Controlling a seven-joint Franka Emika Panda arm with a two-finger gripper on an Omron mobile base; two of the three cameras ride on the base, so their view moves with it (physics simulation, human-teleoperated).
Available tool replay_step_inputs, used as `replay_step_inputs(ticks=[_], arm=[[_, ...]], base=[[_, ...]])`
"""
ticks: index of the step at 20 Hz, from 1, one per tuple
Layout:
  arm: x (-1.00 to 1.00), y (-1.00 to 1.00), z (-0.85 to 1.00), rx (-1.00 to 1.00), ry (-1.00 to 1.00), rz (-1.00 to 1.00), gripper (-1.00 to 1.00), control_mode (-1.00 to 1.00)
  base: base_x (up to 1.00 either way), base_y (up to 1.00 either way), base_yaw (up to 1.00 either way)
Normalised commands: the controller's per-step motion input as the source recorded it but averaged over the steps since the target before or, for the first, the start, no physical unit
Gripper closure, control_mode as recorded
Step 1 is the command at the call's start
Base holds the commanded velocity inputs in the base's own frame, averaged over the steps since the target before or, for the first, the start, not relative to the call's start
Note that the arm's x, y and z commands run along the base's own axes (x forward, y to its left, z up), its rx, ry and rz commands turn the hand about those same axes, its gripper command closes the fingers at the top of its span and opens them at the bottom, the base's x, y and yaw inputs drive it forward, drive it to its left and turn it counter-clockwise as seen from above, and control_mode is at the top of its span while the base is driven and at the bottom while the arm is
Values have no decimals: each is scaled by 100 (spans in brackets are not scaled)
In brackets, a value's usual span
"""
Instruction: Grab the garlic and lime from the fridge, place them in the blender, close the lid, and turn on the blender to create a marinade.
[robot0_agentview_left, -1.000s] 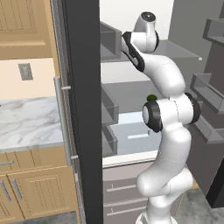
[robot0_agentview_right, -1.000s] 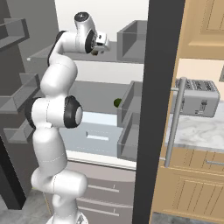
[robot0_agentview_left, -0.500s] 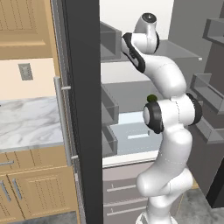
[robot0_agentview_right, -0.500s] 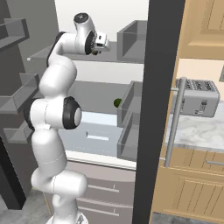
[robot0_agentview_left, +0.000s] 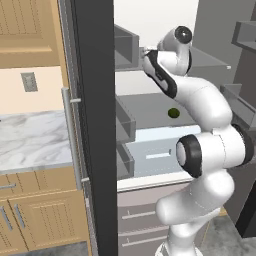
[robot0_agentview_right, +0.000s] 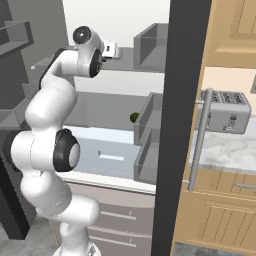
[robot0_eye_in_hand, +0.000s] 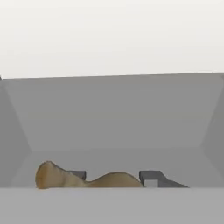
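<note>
The fridge stands open, its dark door (robot0_agentview_left: 92, 125) edge-on in both base views. My arm reaches onto the upper grey shelf, with my gripper (robot0_agentview_right: 118, 50) at its back. In the hand view the pale tan garlic (robot0_eye_in_hand: 57, 177) lies low between my dark fingertips (robot0_eye_in_hand: 151, 177), and the gripper (robot0_eye_in_hand: 113, 177) is open. One shelf lower, the small dark green lime (robot0_agentview_left: 173, 113) rests on the grey shelf, also seen as the lime (robot0_agentview_right: 134, 117) from the right. The blender and lid are out of view.
Grey door bins (robot0_agentview_left: 125, 47) jut from the fridge door beside my arm. A pale drawer (robot0_agentview_left: 155, 155) sits under the lime's shelf. A silver toaster (robot0_agentview_right: 225, 111) stands on the marble counter (robot0_agentview_left: 30, 140), with wooden cabinets above and below.
The arm has moved lower on the upper shelf. The jaws have not yet closed onto the garlic.
</note>
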Motion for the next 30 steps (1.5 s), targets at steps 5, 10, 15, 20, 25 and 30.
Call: replay_step_inputs(ticks=[5,10,15,20,25,30], arm=[[-100,0,11,0,-46,0,100,-100],[-100,0,48,0,-23,-1,100,-100],[-100,0,57,0,-1,-1,100,-100],[-100,0,36,0,22,0,100,-100],[-100,0,3,0,39,0,100,-100],[-100,0,-68,-3,37,0,100,-100]], base=[[0,0,0],[0,0,0],[0,0,0],[0,0,0],[0,0,0],[0,0,0]])
